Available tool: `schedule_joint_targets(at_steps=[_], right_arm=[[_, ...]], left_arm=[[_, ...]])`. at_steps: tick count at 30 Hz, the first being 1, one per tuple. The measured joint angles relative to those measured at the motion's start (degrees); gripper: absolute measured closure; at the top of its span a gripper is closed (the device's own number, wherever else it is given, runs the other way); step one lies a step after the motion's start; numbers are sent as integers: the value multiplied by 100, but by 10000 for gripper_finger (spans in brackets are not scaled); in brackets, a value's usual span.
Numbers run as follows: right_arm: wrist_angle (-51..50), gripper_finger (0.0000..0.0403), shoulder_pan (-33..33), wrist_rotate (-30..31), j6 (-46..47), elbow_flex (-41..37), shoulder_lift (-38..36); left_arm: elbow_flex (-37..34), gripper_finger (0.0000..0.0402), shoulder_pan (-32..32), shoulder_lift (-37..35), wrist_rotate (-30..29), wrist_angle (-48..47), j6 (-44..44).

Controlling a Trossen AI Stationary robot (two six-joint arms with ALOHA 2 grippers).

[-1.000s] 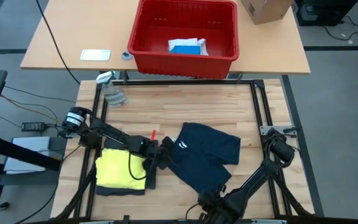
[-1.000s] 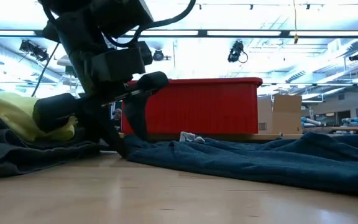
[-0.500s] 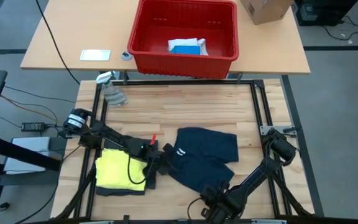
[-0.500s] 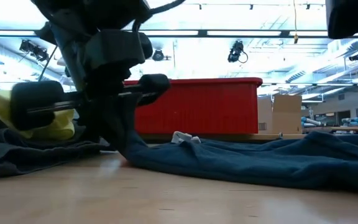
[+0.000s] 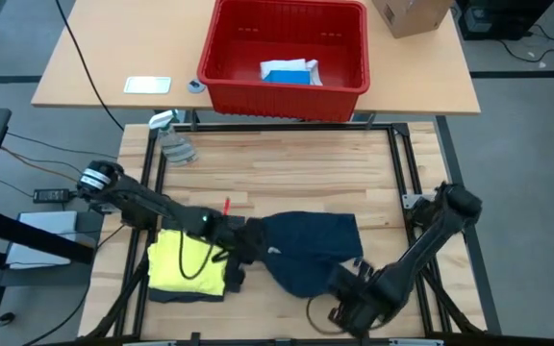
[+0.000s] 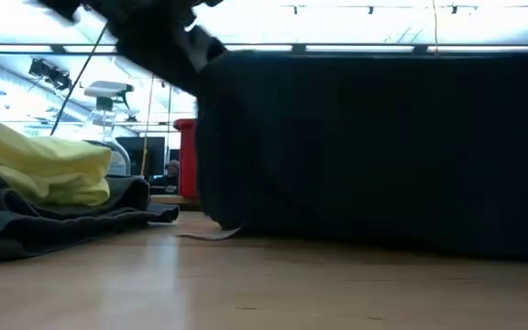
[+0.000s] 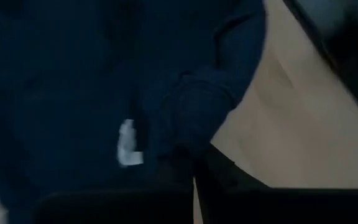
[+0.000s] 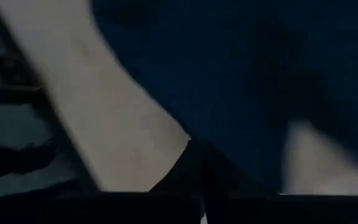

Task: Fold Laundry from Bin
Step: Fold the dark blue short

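White logo (image 7: 127,143) on navy shorts (image 5: 306,252)

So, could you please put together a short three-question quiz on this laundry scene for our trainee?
1. True or false: the yellow garment lies inside the red bin.
2. What do the left gripper and the right gripper each hold?
A. the dark blue shorts
B. the grey rag
C. nothing
3. Fill in: the cardboard box stands on the ____ table, beside the bin.

Key: 1 false, it lies on a dark grey garment on the wooden table. 2 A. 3 far.
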Motion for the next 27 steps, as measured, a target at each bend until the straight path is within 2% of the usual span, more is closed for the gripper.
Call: schedule_joint_targets(at_steps=[5,9,14,19,24,27], right_arm=[[-1426,400,-475,326,-423,-253,-569],[-1403,401,-1122,415,-1017,-1055,-1193],[-365,402,-2146,326,-2036,-2552,-1977],[1031,402,-3201,-42,-3108,-3896,-2536],[1865,402,-4052,-122,-3810,-4708,-2828],[2059,383,-4418,-129,-3893,-4871,-2891]], left_arm=[[104,400,628,-285,-174,-71,-904],[106,401,1183,-310,-226,-335,-1529],[101,401,1643,-138,-182,-738,-2032],[102,399,1959,135,-180,-602,-2188],[102,393,2392,525,-186,-179,-2641],[102,388,2640,787,-217,115,-2842]])
